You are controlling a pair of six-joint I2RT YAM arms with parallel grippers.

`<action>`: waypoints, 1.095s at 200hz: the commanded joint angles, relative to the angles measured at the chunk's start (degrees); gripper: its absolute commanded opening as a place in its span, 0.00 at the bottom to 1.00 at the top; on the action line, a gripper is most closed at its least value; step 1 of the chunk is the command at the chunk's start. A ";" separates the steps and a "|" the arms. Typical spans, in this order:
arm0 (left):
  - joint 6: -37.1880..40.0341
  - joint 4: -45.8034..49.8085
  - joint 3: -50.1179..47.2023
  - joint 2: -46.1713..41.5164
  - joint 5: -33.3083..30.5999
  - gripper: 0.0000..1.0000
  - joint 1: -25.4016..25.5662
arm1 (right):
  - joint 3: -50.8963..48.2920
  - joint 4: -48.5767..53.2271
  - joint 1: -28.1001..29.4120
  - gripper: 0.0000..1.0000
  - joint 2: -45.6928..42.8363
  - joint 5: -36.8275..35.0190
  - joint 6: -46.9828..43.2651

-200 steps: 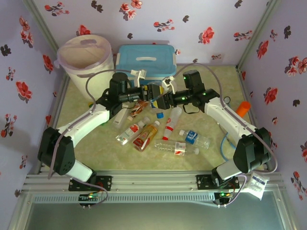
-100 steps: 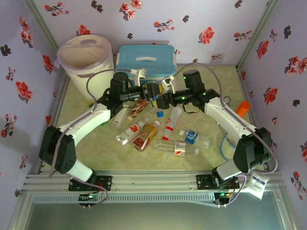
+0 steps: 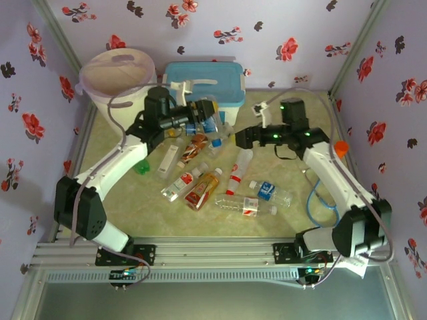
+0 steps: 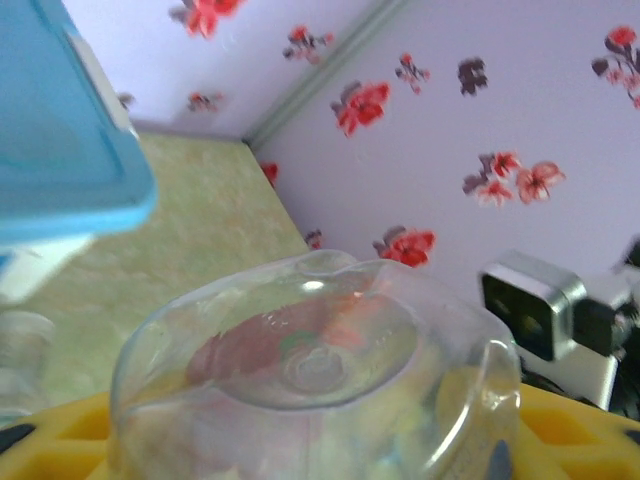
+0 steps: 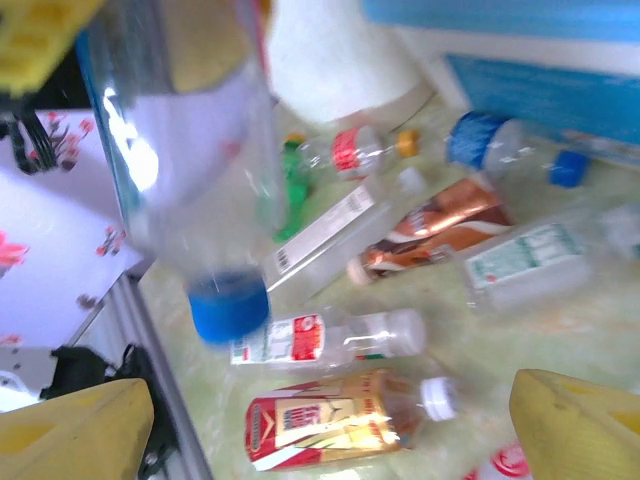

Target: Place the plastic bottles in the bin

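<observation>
Far from finished, to judge by the spread. Pinched in the left claw point(image 3: 200, 120) and lifted off the tabletop point(image 3: 127, 207): one clear bottle point(image 3: 209, 124) with a blue cap, cap end downward in the right wrist view, dimpled base close against the left wrist lens. To that claw's left and a little beyond it, well apart: the bin point(image 3: 110, 100), white with a pale pink liner, contents hidden. Right claw point(image 3: 239, 139) spread wide and gripping nothing, near the held bottle on its right side. Below and between the two claws, lying loose: a heap of other bottles, among them an amber bottle point(image 3: 203, 189) with a red label, a red-banded bottle point(image 3: 245, 205), a blue-labelled bottle point(image 3: 269, 192) and a green bottle point(image 3: 141, 167) beside the left arm. So one bottle in hand, the carry and the drop yet to do, then most likely the whole heap to fetch piece by piece. As for writing: red, white and blue labels aplenty, small print and a barcode-like strip on a slim bottle point(image 5: 325, 235), all too blurred for any brand or word to be read.
</observation>
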State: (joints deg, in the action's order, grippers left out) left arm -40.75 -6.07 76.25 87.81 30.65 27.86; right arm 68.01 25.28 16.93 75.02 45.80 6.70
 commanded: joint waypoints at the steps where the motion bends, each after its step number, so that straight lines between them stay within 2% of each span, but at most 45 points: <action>1: 3.78 4.34 5.77 -1.17 -3.48 0.34 -4.98 | -2.90 3.10 -1.70 0.93 -4.52 -4.93 1.56; 29: 2.93 5.47 11.20 -0.56 -4.77 0.18 -13.83 | -5.56 7.22 -2.25 0.93 -8.56 -11.91 3.34; 52: 3.21 6.88 15.98 0.38 -6.25 0.00 -21.12 | -7.50 10.98 -2.43 0.91 -12.01 -17.19 5.97; 80: 3.23 7.99 22.07 2.77 -8.17 0.00 -29.29 | -10.11 14.79 -2.69 0.90 -17.02 -22.17 8.35; 106: 4.10 7.61 25.33 5.77 -11.78 0.00 -34.35 | -11.88 17.61 -2.71 0.90 -20.19 -25.45 8.74; 129: 10.83 15.91 34.30 12.93 -15.03 0.00 -35.59 | -11.34 20.88 -2.77 0.90 -20.47 -29.66 10.57; 151: 17.35 28.00 46.60 21.99 -15.30 0.00 -35.48 | -7.13 28.62 -2.78 0.88 -19.82 -36.36 18.50; 170: 21.72 34.78 54.00 27.77 -16.06 0.00 -35.00 | -5.13 34.41 -2.68 0.84 -19.98 -39.56 23.11; 200: 28.00 41.32 59.34 33.48 -19.60 0.00 -33.44 | -4.42 41.71 -2.59 0.80 -20.66 -44.32 23.80; 219: 30.97 43.96 60.83 36.13 -20.70 0.00 -32.55 | -4.77 44.62 -2.49 0.78 -21.12 -44.71 24.14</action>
State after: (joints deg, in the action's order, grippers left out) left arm -17.23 30.68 133.23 121.71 12.67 -6.11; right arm 62.28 61.80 14.50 54.94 5.50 28.14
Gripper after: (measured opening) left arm 0.564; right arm 0.789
